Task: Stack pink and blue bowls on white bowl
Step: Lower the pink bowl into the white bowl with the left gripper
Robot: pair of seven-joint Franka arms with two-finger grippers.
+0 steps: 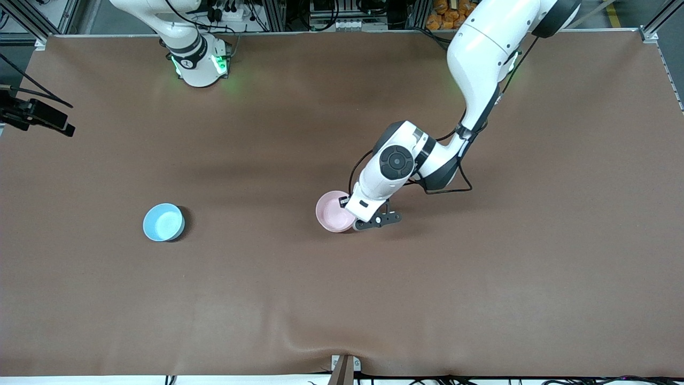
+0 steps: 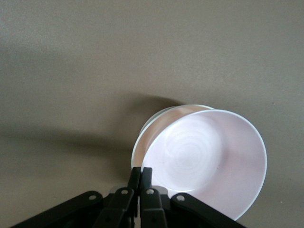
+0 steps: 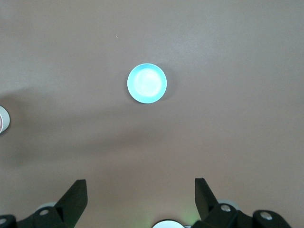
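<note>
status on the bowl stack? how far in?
About halfway. Done, or nearly: the pink bowl sits tilted in the white bowl, whose rim shows under it. In hand: the left gripper is shut on the pink bowl's rim, not yet released. Left: the blue bowl sits alone toward the right arm's end of the table, untouched. The right gripper waits, open, high above it.

A matt brown surface [image 1: 481, 299], cloth-like and slightly rippled at its near edge, is seen under a smooth pink bowl [image 2: 209, 156] and a blue bowl [image 1: 163, 222], both of glossy-looking plastic, while the left tool [image 2: 140, 183] is finished in matt black plastic.
</note>
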